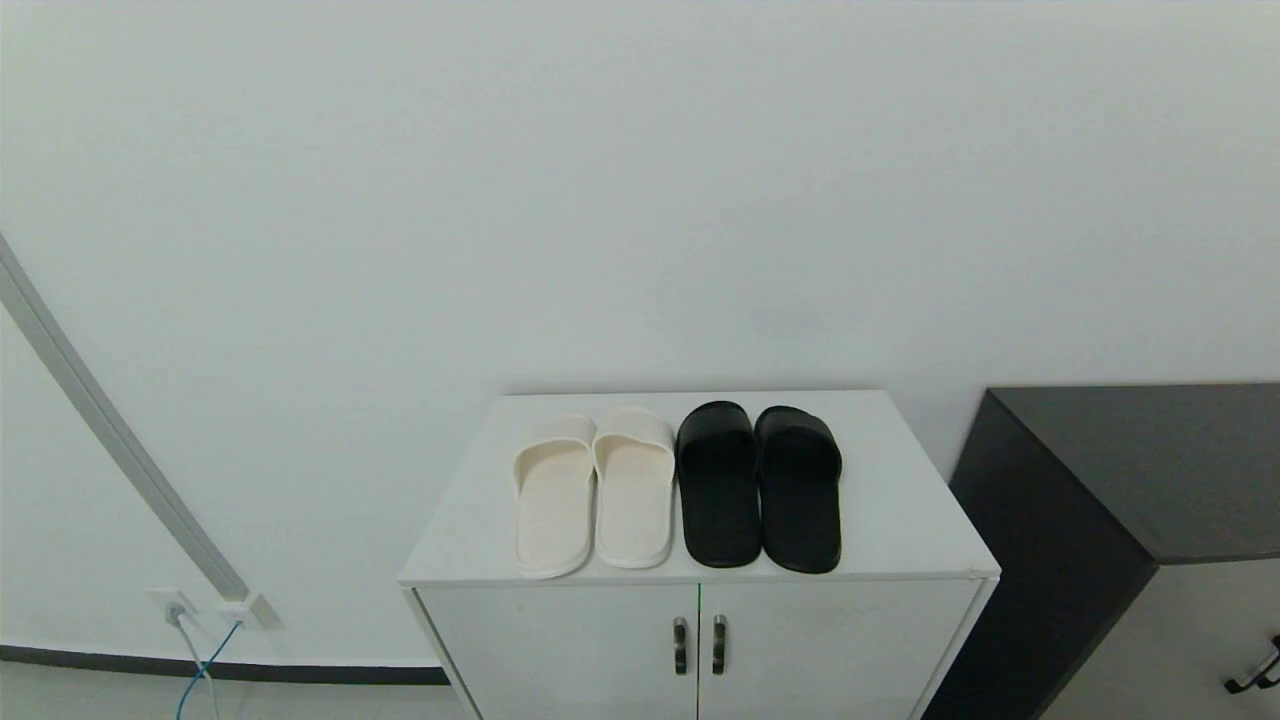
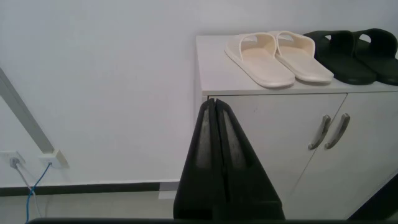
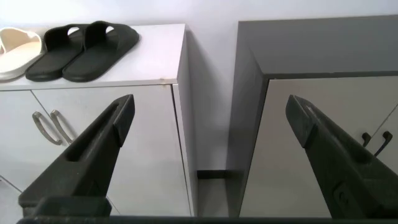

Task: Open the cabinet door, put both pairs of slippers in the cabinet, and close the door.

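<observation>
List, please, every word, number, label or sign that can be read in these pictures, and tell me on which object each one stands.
There is no readable text in any view.
The white slippers, the black slippers, the white cabinet with its door handles, and the dark cabinet beside it carry no visible print.
The wall socket is too small to tell whether it bears any marking.

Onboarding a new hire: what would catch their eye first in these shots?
The cream slippers and black slippers sit side by side atop the white cabinet, toes toward the wall. Its two doors are shut, handles meeting at the middle. A dark cabinet stands to its right.
</observation>
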